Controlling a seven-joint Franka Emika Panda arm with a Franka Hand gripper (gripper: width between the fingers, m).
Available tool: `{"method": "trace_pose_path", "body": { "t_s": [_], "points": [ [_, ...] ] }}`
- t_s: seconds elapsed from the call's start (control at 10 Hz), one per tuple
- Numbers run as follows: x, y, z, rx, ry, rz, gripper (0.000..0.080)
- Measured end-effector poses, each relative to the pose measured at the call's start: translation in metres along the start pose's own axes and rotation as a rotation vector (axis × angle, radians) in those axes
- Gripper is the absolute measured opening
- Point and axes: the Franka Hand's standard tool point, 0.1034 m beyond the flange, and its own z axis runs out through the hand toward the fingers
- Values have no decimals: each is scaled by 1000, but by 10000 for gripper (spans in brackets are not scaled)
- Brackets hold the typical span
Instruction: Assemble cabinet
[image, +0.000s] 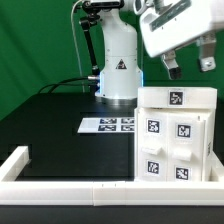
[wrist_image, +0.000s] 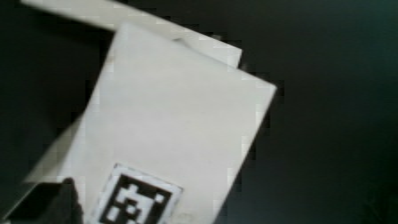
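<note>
On the black table (image: 50, 125), going from the exterior view's left, a low white border rail (image: 15, 160) runs along the edge and across the front. Further right, behind, the marker board (image: 108, 125) lies flat before the arm's white base (image: 117, 60). At the exterior view's right stands the cabinet (image: 176, 135), upright, tags facing the camera, touching the front rail. Above it hangs the gripper (image: 188, 66), fingers spread apart and holding nothing. Its wrist view shows a white tagged cabinet face (wrist_image: 169, 130) close below.
</note>
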Motion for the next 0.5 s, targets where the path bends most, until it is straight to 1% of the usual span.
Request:
{"method": "trace_pose_path", "body": {
  "t_s": [0.1,0.2,0.3,0.5],
  "points": [
    [-1,-4,-2,-6,-3,-128,797],
    [-3,-6,-3,-19,10,-289,797],
    [-1,-7,-4,-10,21,-340,797],
    [0,-7,-4,-11,22,-491,797]
  ]
}}
